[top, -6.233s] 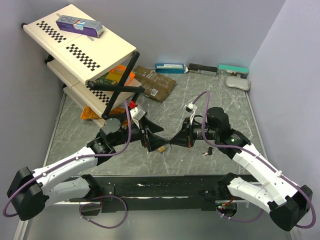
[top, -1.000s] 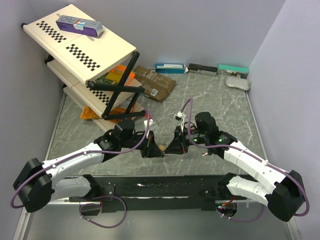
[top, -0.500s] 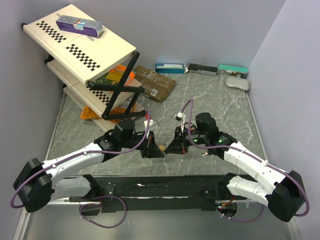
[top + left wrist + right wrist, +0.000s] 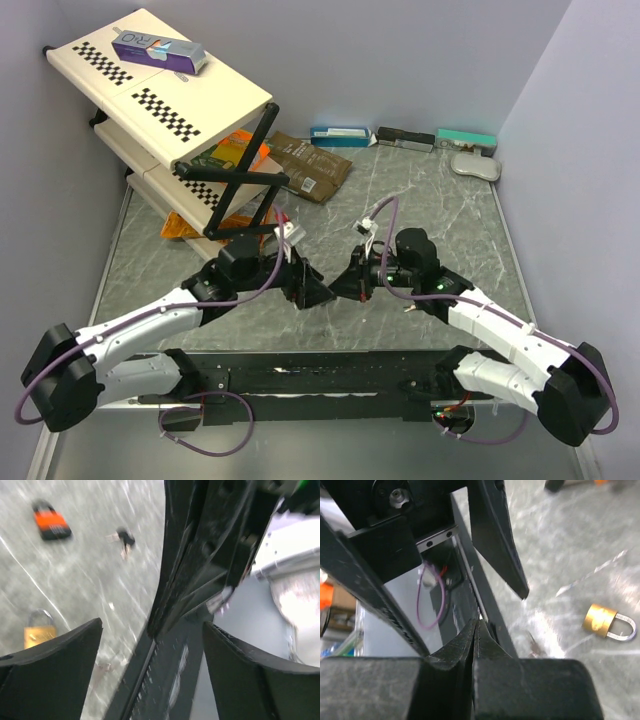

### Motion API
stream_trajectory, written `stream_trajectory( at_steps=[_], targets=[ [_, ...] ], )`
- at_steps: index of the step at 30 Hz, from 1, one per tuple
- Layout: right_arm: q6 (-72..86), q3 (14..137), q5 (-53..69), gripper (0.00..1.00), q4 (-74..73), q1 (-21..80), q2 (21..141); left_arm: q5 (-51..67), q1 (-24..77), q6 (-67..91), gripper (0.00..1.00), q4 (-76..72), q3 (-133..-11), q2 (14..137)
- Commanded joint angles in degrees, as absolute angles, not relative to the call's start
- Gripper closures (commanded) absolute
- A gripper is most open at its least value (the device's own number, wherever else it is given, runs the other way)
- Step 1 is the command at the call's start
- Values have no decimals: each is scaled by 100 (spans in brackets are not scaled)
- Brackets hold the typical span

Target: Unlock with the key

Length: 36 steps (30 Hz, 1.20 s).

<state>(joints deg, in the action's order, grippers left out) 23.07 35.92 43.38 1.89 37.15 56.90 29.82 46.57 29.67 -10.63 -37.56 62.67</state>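
Left end effector (image 4: 151,630) opened; padlock (image 4: 602,621) lying on grey marbled table (image 4: 440,200)

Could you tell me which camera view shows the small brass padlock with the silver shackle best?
The right wrist view: the small brass padlock lies whole and unobstructed on the grey marbled table. The left wrist view shows it blurred, partly behind a dark finger. In the top view I cannot find it.

a robot lab cell: plain walls (image 4: 400,60) box in a marbled table (image 4: 440,210) and checker-marked rack (image 4: 150,100).
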Motion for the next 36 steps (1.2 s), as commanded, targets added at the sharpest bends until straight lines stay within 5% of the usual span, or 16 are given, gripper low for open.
stream_trajectory(
  at_steps=[1,10,16,28,36],
  targets=[
    [2741,3454,3894,100,1291,3700,5476,2382,4570,3199,12,-1994,-3683,5924],
    [2488,3516,2938,100,724,3700,5748,1882,4088,3593,10,-1943,-3367,5477],
    [1960,3665,1444,100,-174,4734,6064,2653,2313,4113,5,-1443,-2892,5081],
    [2461,4719,-474,59,-1186,6468,8111,2487,1916,3401,3,-141,-3472,4834],
    [2601,5317,-826,57,-1661,6732,9052,2627,1907,3375,2,-141,-3419,4799]
  ],
)
